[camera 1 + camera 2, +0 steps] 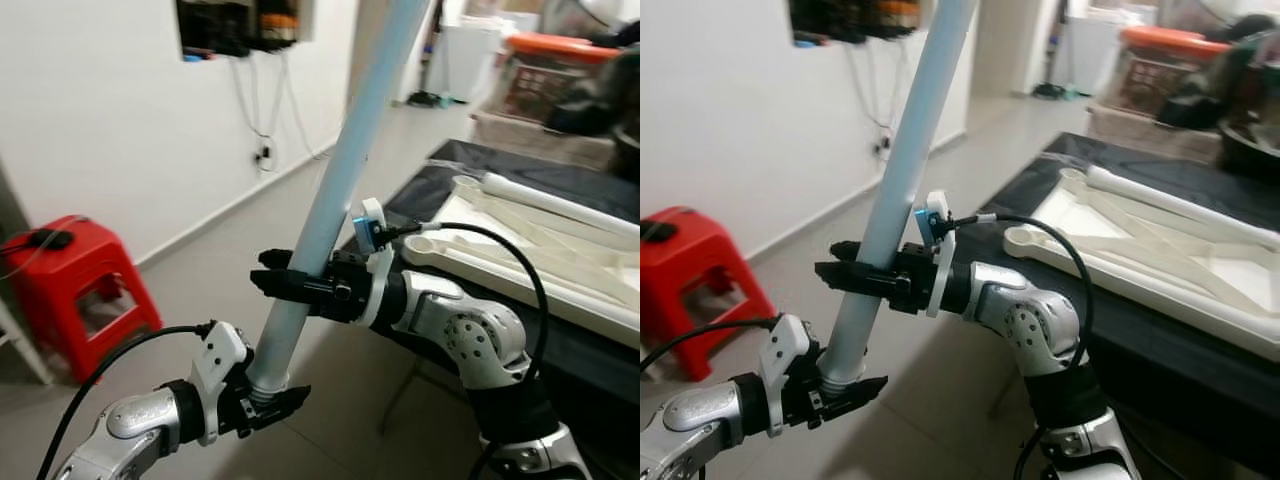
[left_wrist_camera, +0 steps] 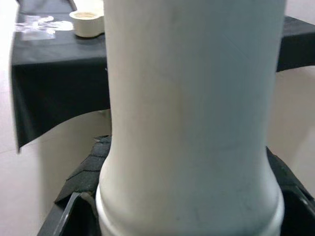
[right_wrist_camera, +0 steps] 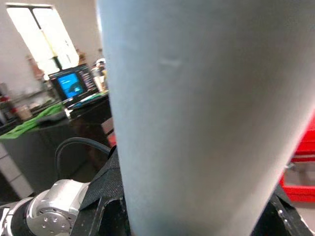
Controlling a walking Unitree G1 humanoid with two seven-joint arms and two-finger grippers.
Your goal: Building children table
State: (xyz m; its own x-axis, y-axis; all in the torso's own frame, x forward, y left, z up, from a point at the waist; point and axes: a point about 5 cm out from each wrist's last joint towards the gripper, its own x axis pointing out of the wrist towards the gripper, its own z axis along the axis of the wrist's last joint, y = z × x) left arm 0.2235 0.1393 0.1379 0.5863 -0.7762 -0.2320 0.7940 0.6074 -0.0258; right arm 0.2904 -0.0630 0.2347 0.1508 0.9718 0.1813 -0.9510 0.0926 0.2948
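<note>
A red stool (image 1: 75, 290) stands on the floor (image 1: 220, 260) at far left, near the white wall (image 1: 100, 100), with a dark item lying on its seat. A cable hangs from a shelf on that wall down to a socket (image 1: 263, 155).

Low at left, the left gripper (image 1: 272, 398) is closed around the bottom end of the leg (image 1: 335, 190), a long pale tube; its fingers (image 2: 81, 172) flank the tube at the ridged, threaded-looking tip. The leg leans up and to the right, its top out of frame.

Higher on the same leg, the right gripper (image 1: 290, 280) clamps it from the right side, black fingers (image 3: 106, 182) wrapped on both sides of the tube. A black cable loops from the right wrist back along the silver arm.

At right, a table (image 1: 520, 340) covered in black cloth carries the white tabletop (image 1: 530, 250), lying underside up, ribs and a round corner socket (image 1: 425, 245) showing. Another white tube (image 1: 560, 200) lies across it. Beyond, an orange-lidded bin (image 1: 550, 75) sits, blurred.
</note>
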